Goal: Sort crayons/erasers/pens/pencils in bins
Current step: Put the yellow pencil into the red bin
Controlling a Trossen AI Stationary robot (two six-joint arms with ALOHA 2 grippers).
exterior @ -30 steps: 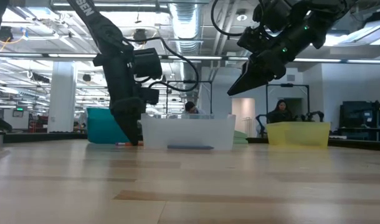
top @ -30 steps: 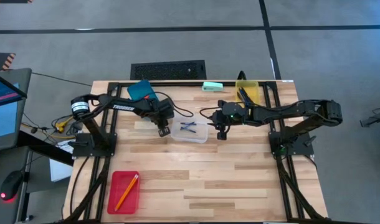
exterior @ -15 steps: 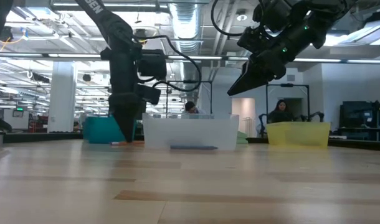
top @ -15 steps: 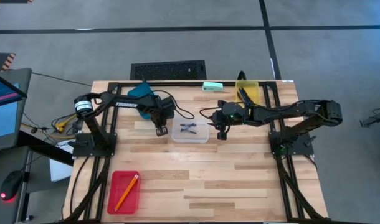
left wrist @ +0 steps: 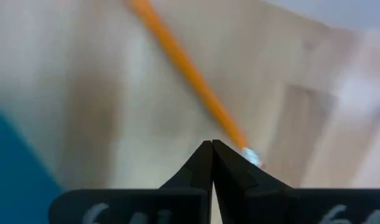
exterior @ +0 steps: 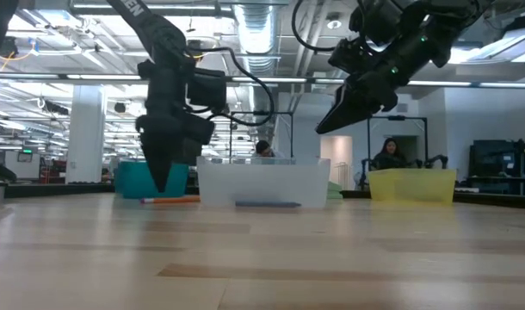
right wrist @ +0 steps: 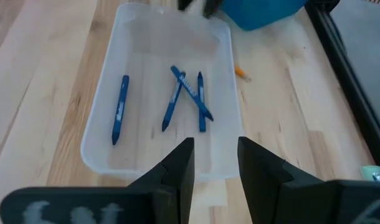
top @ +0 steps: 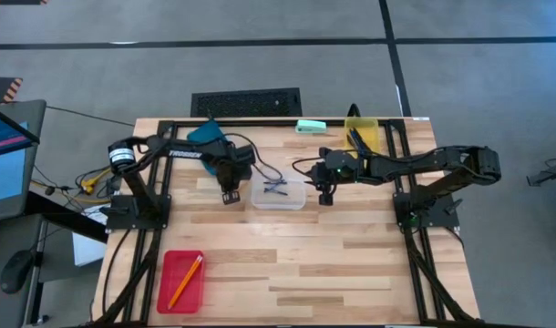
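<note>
Low view: wooden table fronts a fluorescent-lit workshop.

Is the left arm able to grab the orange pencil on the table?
Probably yes. The left tool hangs shut just above the pencil, with nothing between them; it would have to open first.

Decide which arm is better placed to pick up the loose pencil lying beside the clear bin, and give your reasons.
The left. Its claw hangs shut right above the pencil, which fills its wrist view. The right claw hovers open high on the clear bin's far side.
</note>
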